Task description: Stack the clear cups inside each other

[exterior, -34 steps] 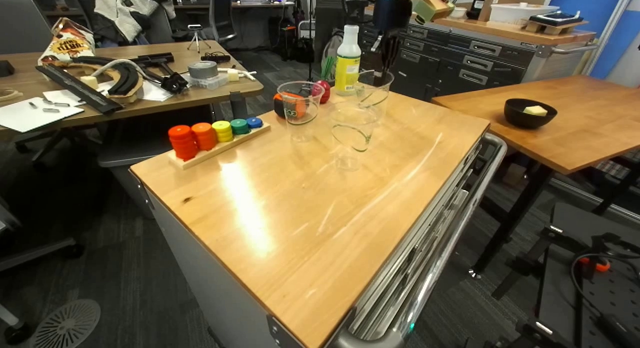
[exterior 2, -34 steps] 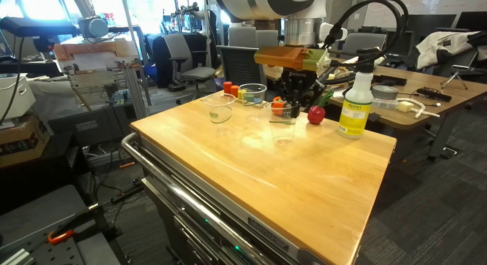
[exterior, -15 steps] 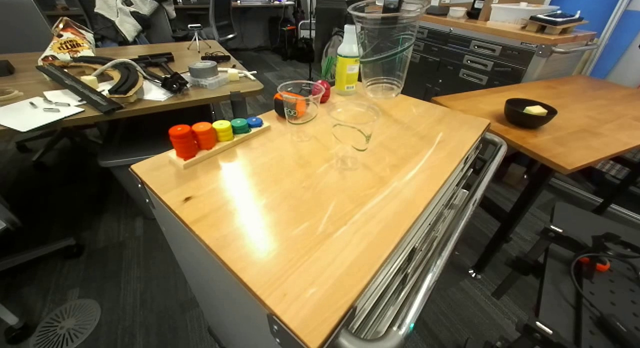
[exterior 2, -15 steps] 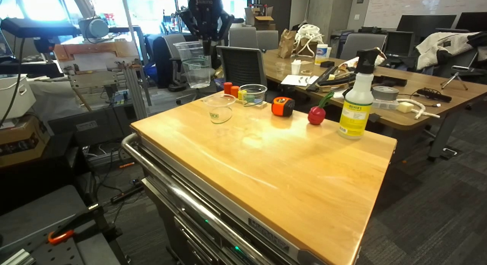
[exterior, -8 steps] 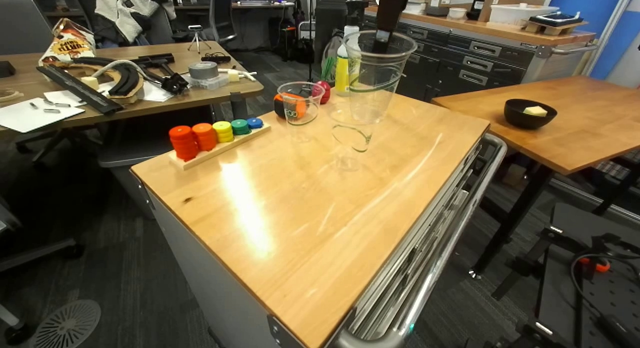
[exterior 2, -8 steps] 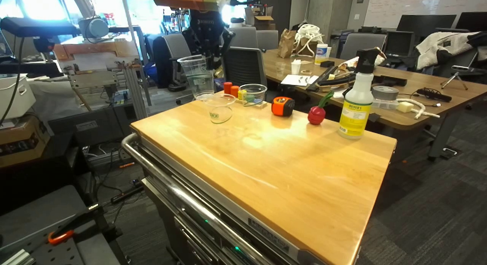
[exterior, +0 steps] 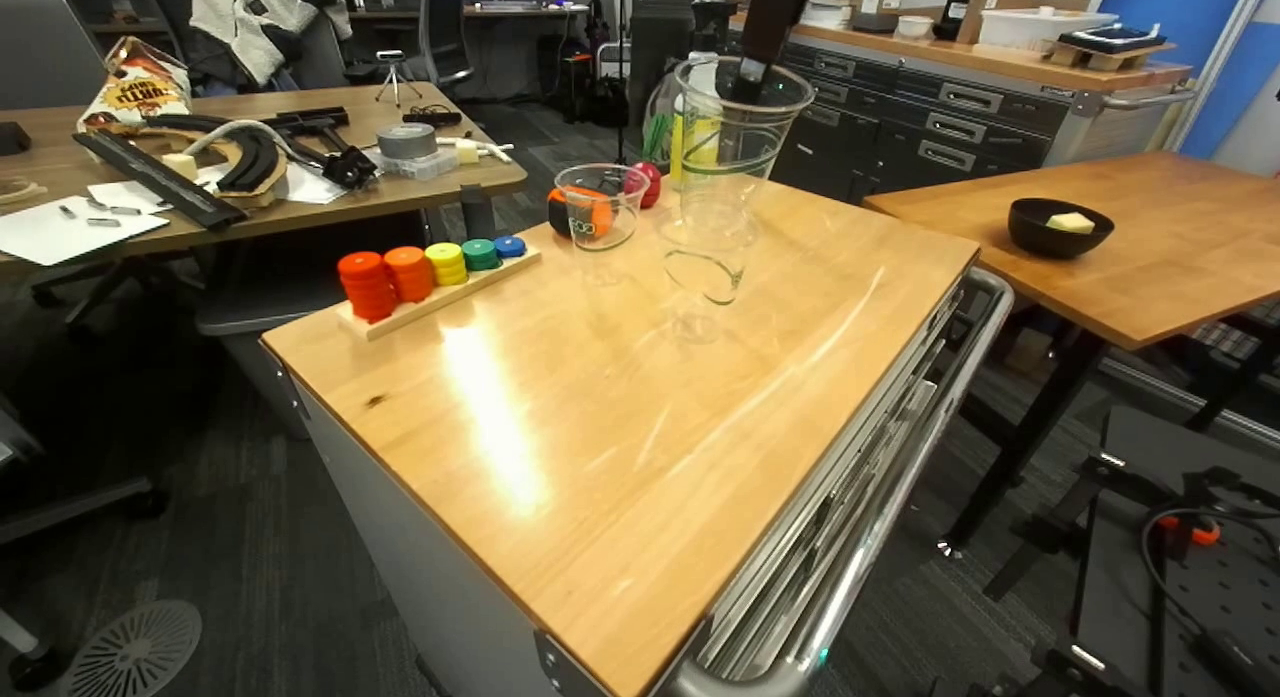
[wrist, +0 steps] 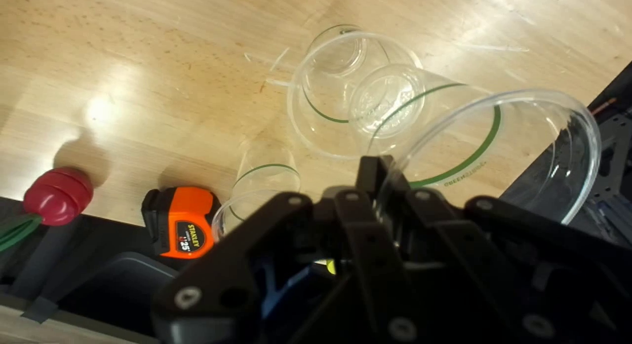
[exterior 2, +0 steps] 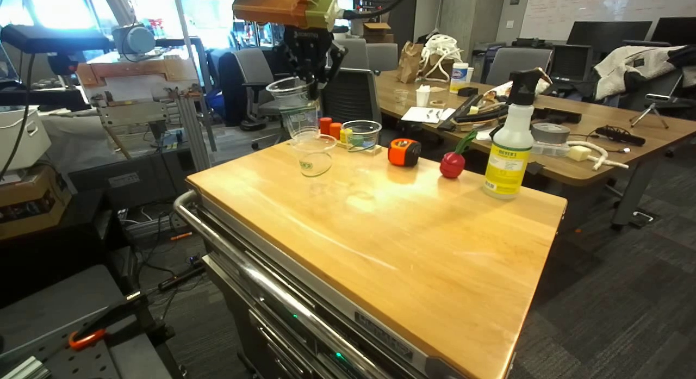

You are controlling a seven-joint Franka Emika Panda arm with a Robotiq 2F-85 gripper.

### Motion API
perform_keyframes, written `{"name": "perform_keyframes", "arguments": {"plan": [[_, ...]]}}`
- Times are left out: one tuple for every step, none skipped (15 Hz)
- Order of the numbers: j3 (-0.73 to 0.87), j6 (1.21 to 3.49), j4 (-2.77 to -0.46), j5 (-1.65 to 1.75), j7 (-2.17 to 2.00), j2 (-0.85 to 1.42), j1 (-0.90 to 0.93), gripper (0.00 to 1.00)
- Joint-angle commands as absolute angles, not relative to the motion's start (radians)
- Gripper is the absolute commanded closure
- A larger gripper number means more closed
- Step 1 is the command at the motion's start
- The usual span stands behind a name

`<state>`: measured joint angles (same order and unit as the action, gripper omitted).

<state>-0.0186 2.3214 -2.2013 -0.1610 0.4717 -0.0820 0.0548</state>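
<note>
We seem to be midway through the 1st of 2 nestings. Our pincer (exterior 2: pixel 314 91) is narrow, pinching the held cup (wrist: pixel 469 141) by its wall, and that cup hangs tilted above the desk (exterior 2: pixel 353 248). Its base overlaps the mouth of the lower cup (exterior 2: pixel 315 160) in all 3 views, at about rim height; we cannot tell whether it dips inside. So we judge pick and carry done, with lowering and release left. The lone cup (exterior 2: pixel 363 137) stands upright and apart, near the tape measure (exterior 2: pixel 404 153), not yet stacked. By our reckoning it needs its own pick and nesting before all 3 sit together.
</note>
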Motion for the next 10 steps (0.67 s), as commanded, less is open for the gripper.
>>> {"name": "perform_keyframes", "arguments": {"plan": [[-0.004,2.368,-2.205,-0.191,0.509,-0.086,0.052,0.99],[-0.002,2.375,-2.204,-0.189,0.510,-0.077,0.051,0.99],[0.000,2.379,-2.204,-0.191,0.513,-0.070,0.050,0.99],[0.003,2.380,-2.205,-0.191,0.515,-0.061,0.049,0.99],[0.004,2.381,-2.207,-0.191,0.517,-0.053,0.048,0.99],[0.006,2.379,-2.207,-0.195,0.521,-0.043,0.046,0.99],[0.007,2.380,-2.208,-0.195,0.522,-0.034,0.043,0.99],[0.008,2.380,-2.210,-0.197,0.526,-0.024,0.041,0.99],[0.008,2.382,-2.211,-0.200,0.528,-0.015,0.037,0.99],[0.007,2.386,-2.211,-0.205,0.531,-0.004,0.034,0.99]]}}
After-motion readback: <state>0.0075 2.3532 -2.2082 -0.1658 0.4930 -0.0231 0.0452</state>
